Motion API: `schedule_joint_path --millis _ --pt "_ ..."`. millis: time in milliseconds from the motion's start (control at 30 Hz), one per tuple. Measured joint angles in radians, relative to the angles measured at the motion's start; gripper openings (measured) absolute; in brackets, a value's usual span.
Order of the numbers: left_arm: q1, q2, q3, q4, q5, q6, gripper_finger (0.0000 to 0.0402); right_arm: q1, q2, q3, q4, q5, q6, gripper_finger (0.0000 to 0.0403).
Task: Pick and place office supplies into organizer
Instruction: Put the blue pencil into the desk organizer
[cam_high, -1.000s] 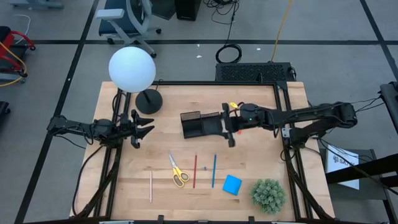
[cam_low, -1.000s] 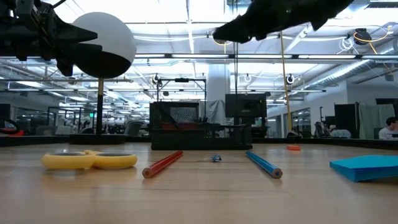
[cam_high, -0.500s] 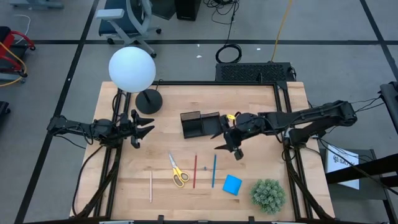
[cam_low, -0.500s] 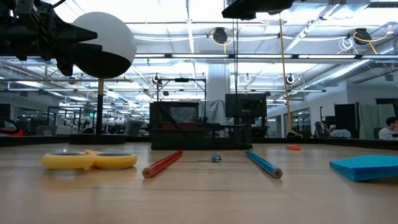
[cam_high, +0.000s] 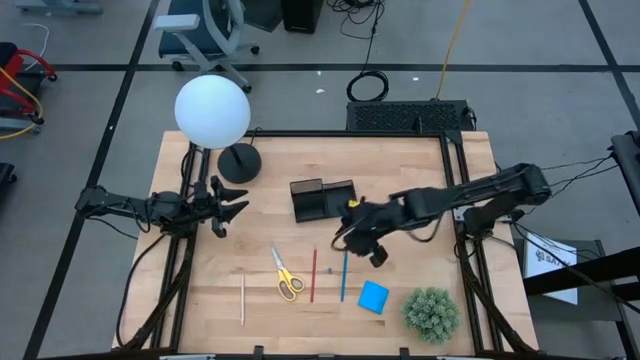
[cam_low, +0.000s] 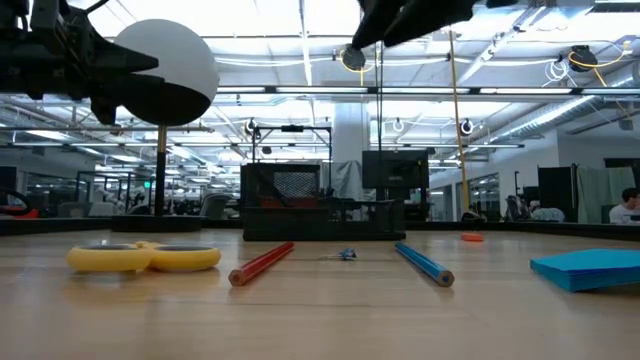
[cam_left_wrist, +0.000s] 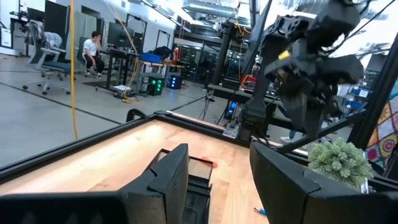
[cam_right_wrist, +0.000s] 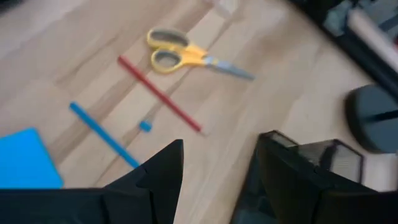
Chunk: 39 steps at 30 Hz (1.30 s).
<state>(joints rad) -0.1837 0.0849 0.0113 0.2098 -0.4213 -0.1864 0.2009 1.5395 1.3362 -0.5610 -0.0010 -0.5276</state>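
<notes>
The black organizer stands mid-table. Nearer the front edge lie yellow-handled scissors, a red pen, a blue pen, a blue notepad and a pale pencil. My right gripper hovers open above the table, between the organizer and the blue pen, slanting down; its wrist view shows nothing between its fingers. My left gripper waits open at the left, about level, pointing toward the organizer.
A lamp with a white globe and a round black base stands at the far left. A green spiky plant ball sits at the near right corner. A tiny blue piece lies between the red and blue pens.
My right gripper has come away from the organizer's right side toward the table's near edge, over the pens, dipping a little. It has tipped from near level to slanting down and has rolled somewhat. The supplies lie as before.
</notes>
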Motion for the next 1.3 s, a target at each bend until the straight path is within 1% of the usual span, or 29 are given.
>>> schedule_joint_path --millis 100,233,433,567,933,1167,1300 --pt "0.000 0.000 0.000 -0.002 0.000 0.000 0.0170 0.016 0.078 0.075 -0.074 -0.002 -0.040 0.0196" --pt "0.000 0.000 0.000 -0.005 0.000 0.000 0.0170 0.038 0.159 0.144 -0.161 -0.004 -0.091 0.0196" --pt "0.000 0.000 0.000 -0.004 0.000 -0.001 0.0170 0.072 0.265 0.194 -0.241 0.000 -0.154 0.0196" --pt "0.000 0.000 0.000 -0.004 0.000 -0.001 0.0170 0.095 0.316 0.200 -0.263 0.000 -0.197 0.0196" --pt "0.000 0.000 0.000 -0.004 0.000 -0.001 0.0170 0.116 0.372 0.200 -0.251 0.005 -0.304 0.0196" --pt "0.000 0.000 0.000 -0.004 0.000 -0.001 0.0170 0.115 0.380 0.200 -0.236 -0.001 -0.334 0.0196" --pt "0.000 0.000 0.000 -0.004 0.000 -0.001 0.0170 0.115 0.415 0.201 -0.221 -0.003 -0.356 0.0196"
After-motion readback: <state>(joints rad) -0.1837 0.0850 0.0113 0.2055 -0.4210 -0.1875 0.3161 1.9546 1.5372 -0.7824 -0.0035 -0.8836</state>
